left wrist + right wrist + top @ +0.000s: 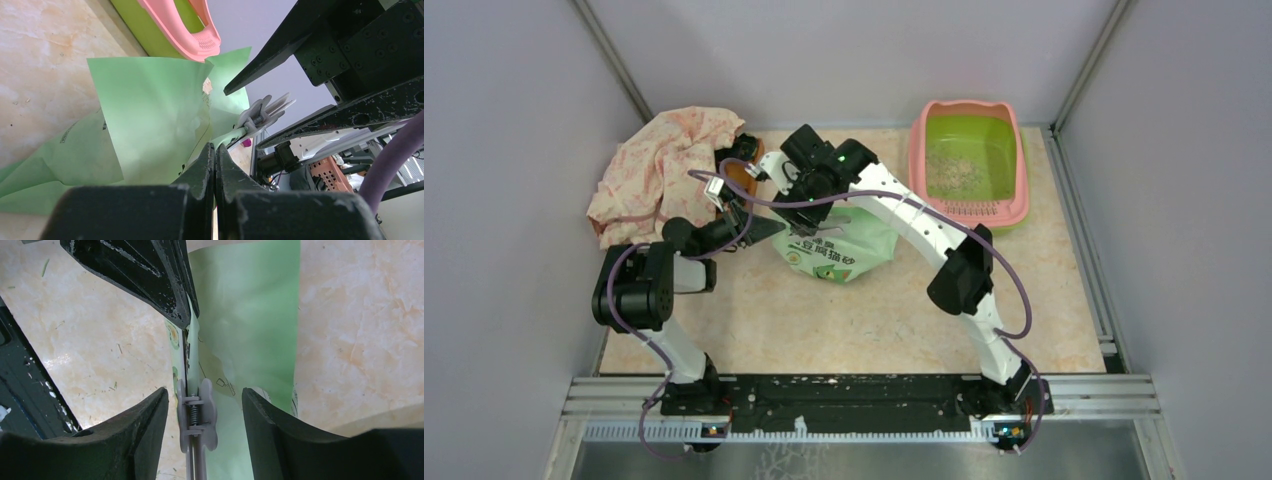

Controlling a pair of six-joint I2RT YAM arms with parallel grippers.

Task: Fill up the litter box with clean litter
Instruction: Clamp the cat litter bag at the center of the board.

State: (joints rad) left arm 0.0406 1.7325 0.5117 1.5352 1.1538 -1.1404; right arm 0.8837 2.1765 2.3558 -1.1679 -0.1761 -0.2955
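The litter box, pink-rimmed with a lime-green basin, stands at the back right with a thin scatter of pale clean litter inside. A light green printed bag stands mid-table. My left gripper is shut on the bag's folded top edge. A grey spring clip pinches that same edge. In the right wrist view, my right gripper is open and straddles the clip with a gap on each side. From above, my right gripper sits over the bag's top, beside my left gripper.
A pink floral cloth is heaped at the back left, partly over a small brown plastic basket. Grey walls close in both sides and the back. The arms' base rail runs along the near edge.
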